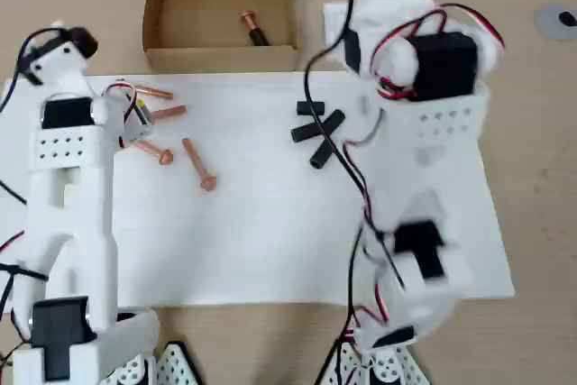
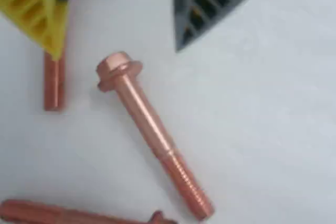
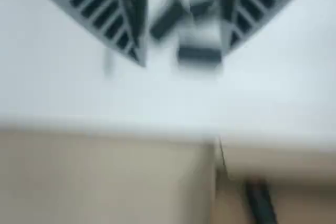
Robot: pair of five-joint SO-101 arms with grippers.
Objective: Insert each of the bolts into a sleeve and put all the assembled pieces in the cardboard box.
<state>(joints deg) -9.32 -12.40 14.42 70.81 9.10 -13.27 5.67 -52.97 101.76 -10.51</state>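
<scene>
High view first: four loose bolts (image 1: 198, 164) lie on the white sheet (image 1: 270, 241) right by my left gripper (image 1: 133, 119). The black sleeves (image 1: 317, 132) sit bunched mid-sheet, and one bolt-in-sleeve piece (image 1: 253, 28) is in the cardboard box (image 1: 158, 15). Left wrist view: my jaws are spread with nothing in them, and one copper bolt (image 2: 152, 135) lies flat on the sheet just off the fingertips. Right wrist view: my right gripper (image 3: 182, 55) is released too, and the sleeves look blurry past the gap.

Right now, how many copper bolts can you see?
5. Four bolts lie loose on the white sheet; the fifth bolt sits in the cardboard box, inside a black sleeve. More may be hidden.
</scene>
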